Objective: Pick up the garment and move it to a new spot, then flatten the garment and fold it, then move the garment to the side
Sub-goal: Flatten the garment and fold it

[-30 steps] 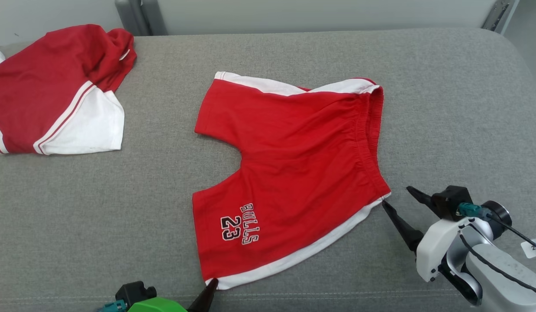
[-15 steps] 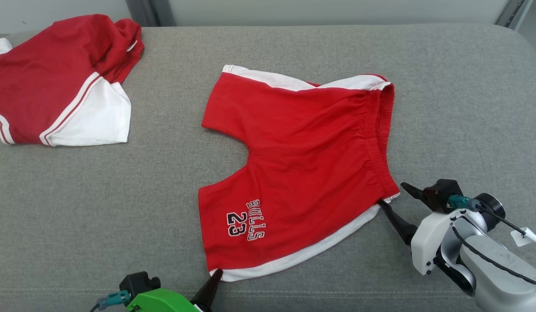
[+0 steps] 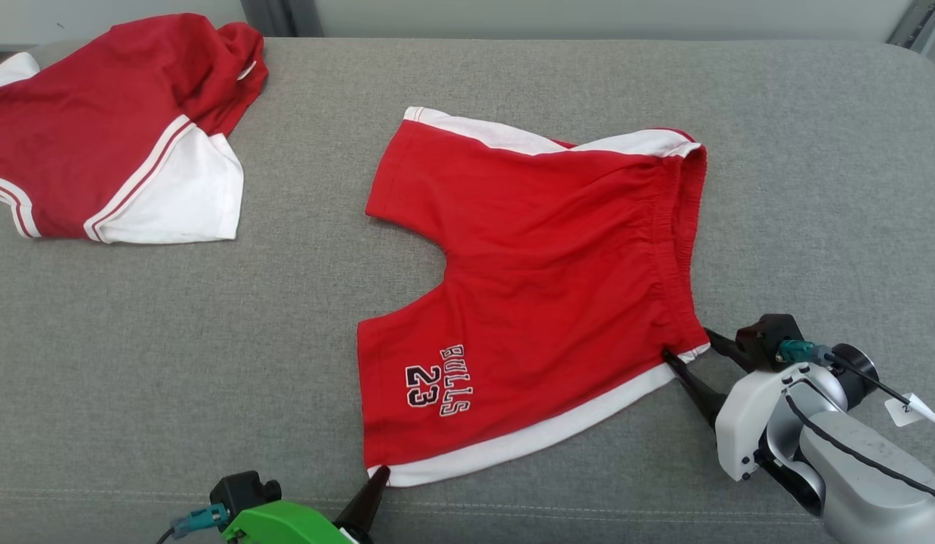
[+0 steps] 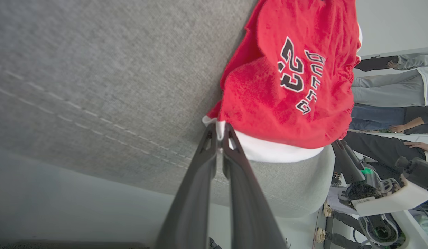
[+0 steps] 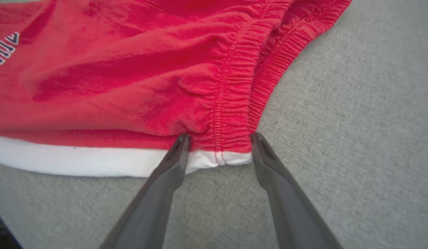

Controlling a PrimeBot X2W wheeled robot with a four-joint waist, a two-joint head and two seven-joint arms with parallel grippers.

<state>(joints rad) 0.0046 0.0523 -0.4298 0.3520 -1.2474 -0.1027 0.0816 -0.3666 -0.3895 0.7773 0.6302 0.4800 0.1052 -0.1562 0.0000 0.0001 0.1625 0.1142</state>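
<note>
Grey cushion: red shorts, jersey well apart

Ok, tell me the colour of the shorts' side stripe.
White side stripe on red shorts; clearest in right wrist view.

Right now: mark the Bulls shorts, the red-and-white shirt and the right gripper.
Bulls shorts (image 3: 543,249), head view, red front panel.
red-and-white shirt (image 3: 82,128), head view, red body.
right gripper (image 5: 220,136), right wrist view, midway between fingertips, at waistband corner.

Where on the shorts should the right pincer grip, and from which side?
The near waistband corner of the shorts, where the elastic meets the white stripe. Come low along the cushion from the robot's side: that corner lies flat, and the open right pincer straddles it. The left pincer holds the hem corner.
</note>
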